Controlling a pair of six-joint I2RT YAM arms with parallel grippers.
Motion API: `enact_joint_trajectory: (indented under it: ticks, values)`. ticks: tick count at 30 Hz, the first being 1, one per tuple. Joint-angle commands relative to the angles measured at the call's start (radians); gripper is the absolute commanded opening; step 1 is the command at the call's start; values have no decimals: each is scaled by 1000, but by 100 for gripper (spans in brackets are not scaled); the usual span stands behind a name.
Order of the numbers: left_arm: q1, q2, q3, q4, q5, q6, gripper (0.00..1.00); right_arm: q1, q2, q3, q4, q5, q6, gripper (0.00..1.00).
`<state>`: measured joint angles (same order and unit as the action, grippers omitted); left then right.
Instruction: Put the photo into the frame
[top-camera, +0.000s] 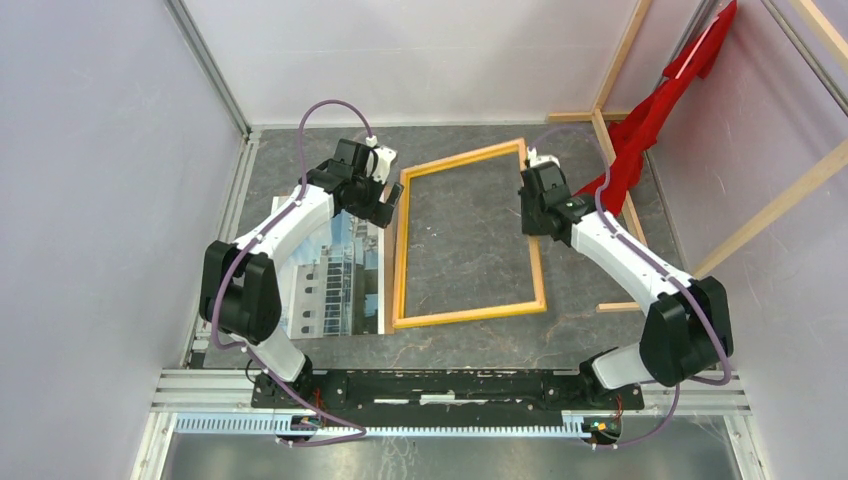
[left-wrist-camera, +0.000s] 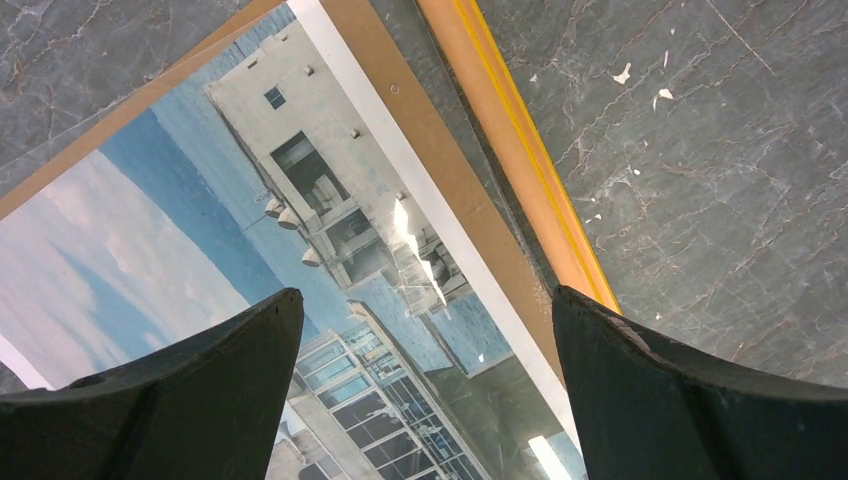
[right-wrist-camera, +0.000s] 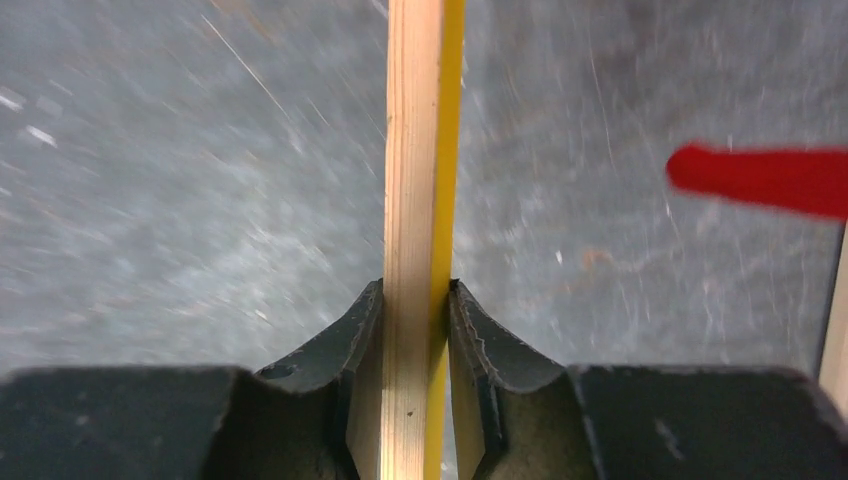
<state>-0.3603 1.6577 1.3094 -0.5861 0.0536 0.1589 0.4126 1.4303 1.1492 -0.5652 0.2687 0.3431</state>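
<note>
The frame is tilted, its right side held up off the dark table in the top view, its rails yellow-orange. The photo, a white building against blue sky, lies just left of it on a brown backing sheet. My left gripper is open and hovers above the photo's far right corner, close to the frame's left rail. The photo fills the left wrist view between the fingers. My right gripper is shut on the frame's right rail, which shows wood and a yellow edge.
Bare wooden beams with a red cloth stand at the back right, close behind my right arm. The red cloth shows in the right wrist view. Pale walls close in the left and back sides.
</note>
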Motion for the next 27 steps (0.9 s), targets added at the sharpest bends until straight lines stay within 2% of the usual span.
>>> enact_joint_trajectory:
  ticks: [1, 7, 18, 27]
  values:
    - [2, -43, 0, 47, -14, 50, 100, 9, -20, -84, -14, 85, -29, 9]
    - [2, -46, 5, 52, -14, 51, 100, 7, -15, -168, 49, 62, 4, 7]
    - [21, -65, -16, 51, -18, 71, 100, -72, 170, -142, 91, 159, -56, 6]
    - [79, -59, -3, 31, 33, 82, 100, -75, 293, -113, 110, 220, -120, 9]
